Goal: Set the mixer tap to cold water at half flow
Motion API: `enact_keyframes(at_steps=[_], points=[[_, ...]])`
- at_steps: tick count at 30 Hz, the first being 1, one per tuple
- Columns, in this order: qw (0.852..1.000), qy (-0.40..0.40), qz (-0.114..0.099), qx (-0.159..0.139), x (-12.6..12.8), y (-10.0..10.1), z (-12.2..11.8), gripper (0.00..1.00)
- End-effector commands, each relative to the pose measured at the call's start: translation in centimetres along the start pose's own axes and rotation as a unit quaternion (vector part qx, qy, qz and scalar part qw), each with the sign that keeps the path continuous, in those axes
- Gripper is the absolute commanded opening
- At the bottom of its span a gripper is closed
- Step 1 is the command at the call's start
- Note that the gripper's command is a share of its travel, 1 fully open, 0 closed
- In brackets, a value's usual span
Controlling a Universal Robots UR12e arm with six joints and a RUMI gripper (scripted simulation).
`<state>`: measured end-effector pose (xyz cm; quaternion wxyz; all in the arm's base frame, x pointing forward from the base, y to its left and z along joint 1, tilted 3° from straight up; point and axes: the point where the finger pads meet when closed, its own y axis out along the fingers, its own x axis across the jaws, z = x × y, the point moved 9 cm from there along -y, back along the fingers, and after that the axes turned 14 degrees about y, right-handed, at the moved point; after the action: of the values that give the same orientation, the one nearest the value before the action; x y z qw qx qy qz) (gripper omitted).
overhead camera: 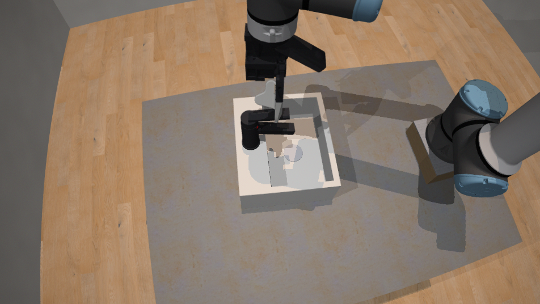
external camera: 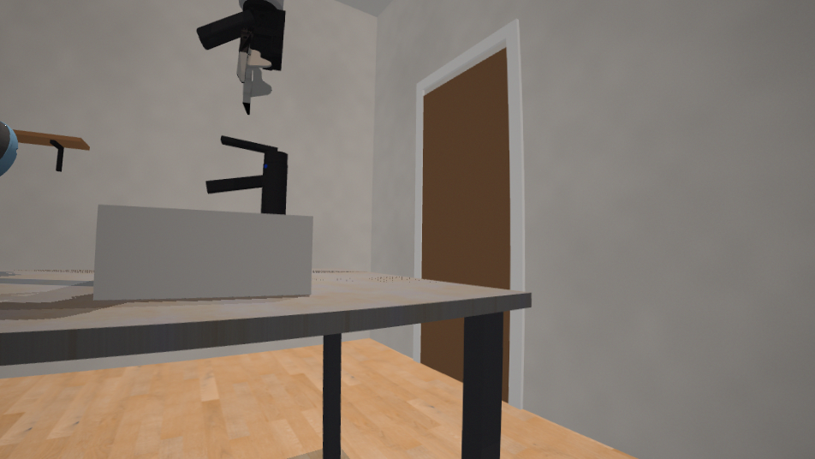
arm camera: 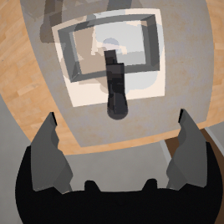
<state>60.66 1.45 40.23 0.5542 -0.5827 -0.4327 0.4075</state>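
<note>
A black mixer tap [overhead camera: 250, 133] [external camera: 274, 185] [arm camera: 115, 85] stands at the left rim of a white basin [overhead camera: 287, 190] [external camera: 199, 253] [arm camera: 89, 97]. Its lever [overhead camera: 272, 113] [external camera: 249, 145] points out over the spout [overhead camera: 278, 128] [external camera: 234, 183] and is tilted a little upward. A red dot [overhead camera: 257, 127] shows on one side of the body, and a blue dot [external camera: 265, 166] on the other. My gripper [overhead camera: 272, 104] [external camera: 253, 97] [arm camera: 117, 111] is open and empty. It hangs straight above the tap with its fingers pointing down, clearly above the lever.
The basin stands on a grey table [overhead camera: 211, 241] [external camera: 285, 318] over a wooden floor. The arm's base [overhead camera: 480, 139] sits on a block at the table's right. A brown door [external camera: 467, 217] and a small wall shelf [external camera: 50, 140] are behind.
</note>
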Motion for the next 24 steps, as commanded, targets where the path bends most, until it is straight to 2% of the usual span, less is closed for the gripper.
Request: enact_keyframes(at_steps=[1,4,5,24], points=[[1.000,-0.014,-0.001,-0.001,-0.51,0.36,1.32,1.00],[1.000,-0.015,-0.001,-0.001,-0.52,0.38,1.42,1.00],[1.000,-0.015,-0.001,-0.001,-0.52,0.38,1.43,0.00],[1.000,-0.015,-0.001,-0.002,-0.39,0.20,1.29,0.00]])
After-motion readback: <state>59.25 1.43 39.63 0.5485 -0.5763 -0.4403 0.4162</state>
